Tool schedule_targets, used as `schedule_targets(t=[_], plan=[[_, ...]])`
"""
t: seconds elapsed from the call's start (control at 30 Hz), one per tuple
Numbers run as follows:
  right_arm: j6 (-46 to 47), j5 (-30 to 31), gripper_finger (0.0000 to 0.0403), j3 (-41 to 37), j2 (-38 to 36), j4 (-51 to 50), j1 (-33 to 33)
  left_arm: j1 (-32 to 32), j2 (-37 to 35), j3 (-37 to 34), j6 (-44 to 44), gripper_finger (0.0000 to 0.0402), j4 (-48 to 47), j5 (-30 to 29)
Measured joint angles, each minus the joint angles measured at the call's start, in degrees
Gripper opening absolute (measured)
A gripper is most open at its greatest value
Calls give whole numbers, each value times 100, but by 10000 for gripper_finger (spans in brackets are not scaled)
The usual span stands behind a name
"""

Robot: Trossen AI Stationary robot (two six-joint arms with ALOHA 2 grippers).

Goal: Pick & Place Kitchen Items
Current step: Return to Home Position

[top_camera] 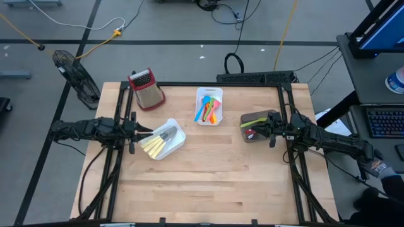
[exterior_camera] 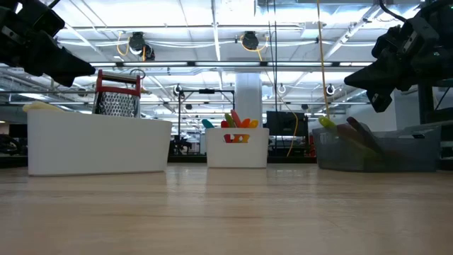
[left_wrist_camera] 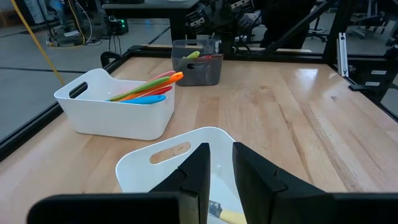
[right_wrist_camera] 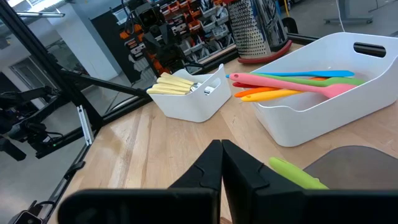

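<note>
While both arms hover at opposite sides of the table, the kitchen items lie sorted in 3 bins. About 5 coloured spatulas, in blue, green, pink and orange, lie overlapped in 1 white bin, well ahead of both grippers and between them. The overlap prevents an exact count. A sheaf of cream-handled cutlery lies in a 2nd, skewed white bin, just ahead of and below the left gripper. The handles press together, so I cannot number them. 1 green utensil and 1 red one sit in the grey bin, just ahead of the right gripper, which covers part of that bin from above.

The left gripper's 2 fingers stand a narrow slot apart and grip nothing. The right gripper's 2 fingers meet tip to tip and hold nothing.

1 metal grater stands beyond the left gripper, near the far table edge. A wide stretch of the table lies open between the 2 grippers and on to the near edge.
</note>
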Motion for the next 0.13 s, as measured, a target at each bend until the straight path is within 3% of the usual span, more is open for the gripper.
schedule_targets(t=[0.13], plan=[[0, 0, 4, 0, 1, 0, 0, 0, 0, 0, 0, 69, 0, 1]])
